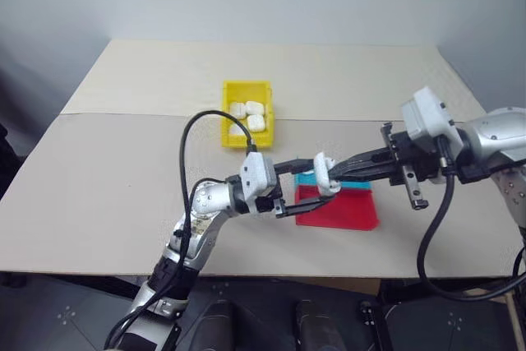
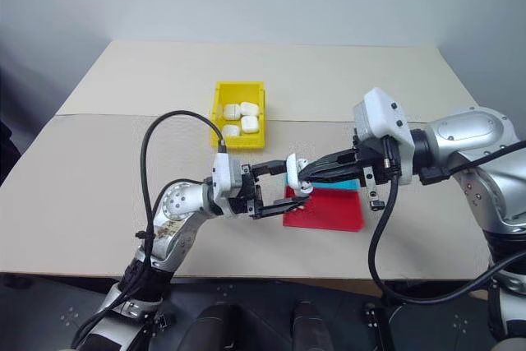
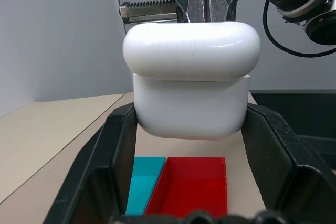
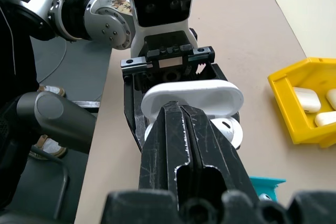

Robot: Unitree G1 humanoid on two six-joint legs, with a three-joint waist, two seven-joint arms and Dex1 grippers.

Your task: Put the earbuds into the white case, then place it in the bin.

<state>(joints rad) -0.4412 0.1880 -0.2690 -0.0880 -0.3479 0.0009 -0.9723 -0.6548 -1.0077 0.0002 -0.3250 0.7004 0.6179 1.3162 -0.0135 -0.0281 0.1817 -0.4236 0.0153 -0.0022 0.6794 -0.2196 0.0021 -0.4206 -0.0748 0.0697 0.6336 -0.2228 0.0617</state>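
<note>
My left gripper (image 1: pixel 311 187) is shut on the white case (image 1: pixel 323 174) and holds it in the air over the near middle of the table. In the left wrist view the case (image 3: pixel 191 85) sits between the two black fingers (image 3: pixel 113 150), its lid standing open, swung back from the body. My right gripper (image 2: pixel 306 174) reaches in from the right, fingers shut together, tips against the case lid (image 4: pixel 194 95). An earbud shows in the open case. The yellow bin (image 1: pixel 246 85) stands farther back on the table, with several white cases in it.
A shallow red tray (image 1: pixel 345 211) lies on the table under the held case, with a blue tray (image 1: pixel 355 185) against its far side. The tan tabletop (image 1: pixel 123 170) stretches out to the left and behind the bin. A black cable (image 1: pixel 187 162) loops over my left arm.
</note>
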